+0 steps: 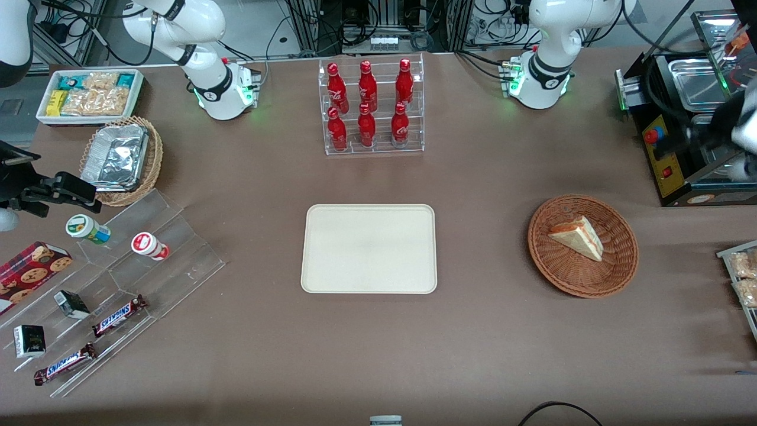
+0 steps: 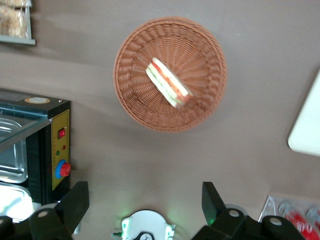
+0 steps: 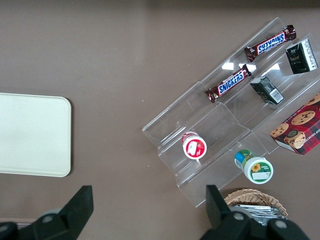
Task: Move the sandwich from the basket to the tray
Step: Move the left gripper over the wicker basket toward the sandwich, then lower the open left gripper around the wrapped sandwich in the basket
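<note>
The sandwich [image 1: 578, 236], a pale bread wedge with red and green filling at its edge, lies in the round reddish-brown basket [image 1: 566, 273]. The cream tray [image 1: 369, 248] sits bare at mid table, beside the basket toward the parked arm's end. My left gripper [image 2: 144, 199] hangs high over the table near the black oven, farther from the front camera than the basket. It is open, with both dark fingers [image 2: 75, 200] wide apart and nothing between them. From the wrist, the sandwich [image 2: 169, 84] shows in the basket [image 2: 135, 85], well clear of the fingers, with the tray's corner [image 2: 306, 125] at the frame edge.
A black oven [image 1: 680, 136] stands at the working arm's end, with a tray of snack packets [image 1: 742, 278] nearer the camera. A clear rack of red bottles [image 1: 374, 106] stands farther back than the tray. An acrylic stepped shelf [image 1: 118, 278], foil basket [image 1: 121, 157] and white bin [image 1: 89, 94] fill the parked arm's end.
</note>
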Controlling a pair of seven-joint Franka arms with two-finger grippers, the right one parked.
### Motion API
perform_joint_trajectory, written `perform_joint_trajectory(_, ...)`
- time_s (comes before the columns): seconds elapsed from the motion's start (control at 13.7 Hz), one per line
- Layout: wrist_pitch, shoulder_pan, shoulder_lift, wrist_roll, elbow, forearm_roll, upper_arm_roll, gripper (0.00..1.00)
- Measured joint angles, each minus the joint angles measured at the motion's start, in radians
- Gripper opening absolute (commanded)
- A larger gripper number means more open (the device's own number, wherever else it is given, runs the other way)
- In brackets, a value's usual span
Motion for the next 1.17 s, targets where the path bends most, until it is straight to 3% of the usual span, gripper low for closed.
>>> perform_joint_trajectory(0.22,0.104,0.053,0.045,-0.164,-0.077,0.000,0.007,1.00)
perform_joint_trajectory(0.66,0.497,0.062,0.046,-0.590,-0.423,-0.005,-0.003,1.00)
perform_joint_trajectory(0.88,0.699,0.059,0.048,-0.684,-0.576,-0.012,-0.010,1.00)
perform_joint_trajectory(1.17,0.822,0.019,0.081,-0.805,-0.629,-0.046,-0.012,1.00)
